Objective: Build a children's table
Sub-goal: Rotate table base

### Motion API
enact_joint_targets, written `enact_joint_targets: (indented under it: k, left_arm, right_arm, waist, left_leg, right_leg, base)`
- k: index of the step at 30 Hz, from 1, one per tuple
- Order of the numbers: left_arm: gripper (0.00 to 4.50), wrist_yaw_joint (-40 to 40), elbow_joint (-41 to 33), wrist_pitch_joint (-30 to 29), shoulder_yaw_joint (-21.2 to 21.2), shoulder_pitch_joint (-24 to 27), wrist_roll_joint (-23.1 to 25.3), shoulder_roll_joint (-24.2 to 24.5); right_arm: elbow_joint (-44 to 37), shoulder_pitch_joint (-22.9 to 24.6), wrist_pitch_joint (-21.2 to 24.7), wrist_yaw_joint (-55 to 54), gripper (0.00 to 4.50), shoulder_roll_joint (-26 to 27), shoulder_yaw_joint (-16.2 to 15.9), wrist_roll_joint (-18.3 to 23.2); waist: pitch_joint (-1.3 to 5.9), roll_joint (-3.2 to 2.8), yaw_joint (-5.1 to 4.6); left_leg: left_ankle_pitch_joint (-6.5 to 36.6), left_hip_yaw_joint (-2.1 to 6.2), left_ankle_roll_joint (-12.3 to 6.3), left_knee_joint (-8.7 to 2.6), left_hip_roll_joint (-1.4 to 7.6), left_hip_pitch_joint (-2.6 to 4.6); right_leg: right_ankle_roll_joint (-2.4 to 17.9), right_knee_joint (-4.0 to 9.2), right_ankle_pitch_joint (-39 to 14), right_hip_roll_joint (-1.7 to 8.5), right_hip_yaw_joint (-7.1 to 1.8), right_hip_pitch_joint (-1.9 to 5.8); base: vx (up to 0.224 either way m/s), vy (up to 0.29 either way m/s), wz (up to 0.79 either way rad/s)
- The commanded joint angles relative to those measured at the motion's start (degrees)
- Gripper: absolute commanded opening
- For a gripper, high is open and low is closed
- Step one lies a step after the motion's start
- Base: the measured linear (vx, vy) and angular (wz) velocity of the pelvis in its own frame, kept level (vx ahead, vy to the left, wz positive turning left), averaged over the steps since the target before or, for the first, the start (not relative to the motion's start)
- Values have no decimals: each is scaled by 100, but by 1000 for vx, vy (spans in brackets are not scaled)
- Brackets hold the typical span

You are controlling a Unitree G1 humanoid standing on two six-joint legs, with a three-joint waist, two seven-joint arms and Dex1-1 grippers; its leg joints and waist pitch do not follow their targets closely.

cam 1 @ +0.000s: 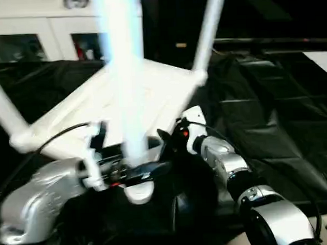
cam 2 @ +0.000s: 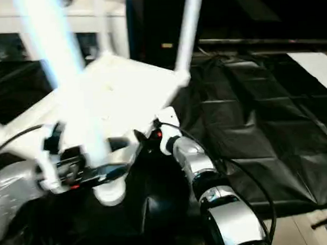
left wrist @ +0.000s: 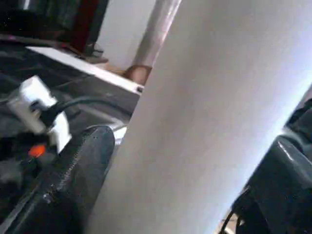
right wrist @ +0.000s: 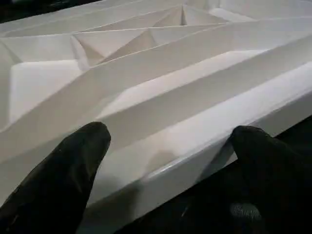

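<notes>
The children's table lies upside down on black cloth, its white tabletop [cam 1: 151, 90] showing its ribbed underside [right wrist: 146, 63]. One white leg [cam 1: 6, 116] rises from the left corner, and another [cam 1: 206, 34] rises from the far right corner. A third leg [cam 1: 126, 75], nearest me, stands in the near corner socket [cam 1: 139, 194]. My left gripper [cam 1: 130, 175] is open, with its fingers [left wrist: 73, 185] on either side of this leg [left wrist: 204, 117], low on the tube. My right gripper [right wrist: 170, 161] is open at the tabletop's near edge, which lies between its fingers [right wrist: 78, 165].
A white cabinet with glass doors [cam 1: 40, 35] stands at the back left. Black cloth [cam 1: 271, 112] covers the floor to the right. A white sheet [cam 2: 318, 67] lies at the far right. Light floor [cam 2: 298, 230] shows at the near right. Cables run along both forearms.
</notes>
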State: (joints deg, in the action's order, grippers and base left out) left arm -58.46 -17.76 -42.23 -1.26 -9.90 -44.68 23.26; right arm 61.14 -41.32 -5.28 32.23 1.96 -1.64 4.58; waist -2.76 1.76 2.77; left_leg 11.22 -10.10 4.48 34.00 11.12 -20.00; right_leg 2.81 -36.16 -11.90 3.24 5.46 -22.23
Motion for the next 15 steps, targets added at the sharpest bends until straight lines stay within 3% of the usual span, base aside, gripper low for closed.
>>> enact_joint_targets:
  k: [1, 10, 14, 15]
  left_arm:
    - [447, 31, -251, -103, 307, -212, -137, -185]
    - [447, 252, -246, -42, 690, -350, -71, -554]
    - [447, 362, 8, 261, 801, -544, 294, -710]
    - [447, 543, 201, 526, 820, -608, 644, -734]
  right_arm:
    - [51, -7, 15, 408, 450, 278, -252, -66]
    - [60, -50, 19, 640, 450, 314, -196, -11]
    - [77, -77, -13, 554, 450, 316, -149, -33]
    - [121, -101, -110, 336, 450, 279, -123, -88]
  waist:
    - [301, -70, 38]
    - [292, -61, -20]
    - [284, -65, -16]
    - [277, -78, -12]
  left_leg:
    - [966, 83, -24, -409, 239, -29]
    - [959, 87, -61, -404, 254, -27]
    - [1031, 88, -65, -408, 262, -3]
    - [1075, 94, -49, -413, 262, -14]
  right_leg:
    - [995, 443, -1072, 521, -414, 309]
    - [1056, 451, -1077, 523, -412, 306]
    - [1048, 472, -1167, 521, -410, 291]
    - [1030, 482, -1228, 526, -410, 296]
  base:
    - [0, 0, 0]
    - [0, 0, 0]
    - [0, 0, 0]
    - [0, 0, 0]
